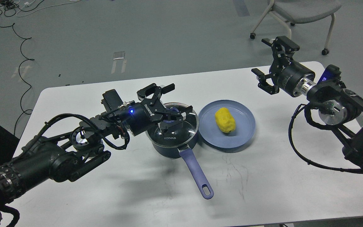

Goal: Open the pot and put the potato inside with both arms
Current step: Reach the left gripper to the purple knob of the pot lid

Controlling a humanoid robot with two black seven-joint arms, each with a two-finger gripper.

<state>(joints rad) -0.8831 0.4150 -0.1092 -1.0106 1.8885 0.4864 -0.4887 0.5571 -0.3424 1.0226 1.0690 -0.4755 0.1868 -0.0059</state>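
With my left gripper (172, 101) spread open over the lidded pot (172, 134) at frame centre, I judge lid-lifting underway; next, close on the knob while my open right gripper (271, 63) awaits the potato (225, 120) beside it.

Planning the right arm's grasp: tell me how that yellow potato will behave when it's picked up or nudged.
The potato is a lumpy oval lying loose on the blue plate, so a nudge would probably rock or roll it. It looks small, likely light. Its bumpy skin may grip better than a smooth one.
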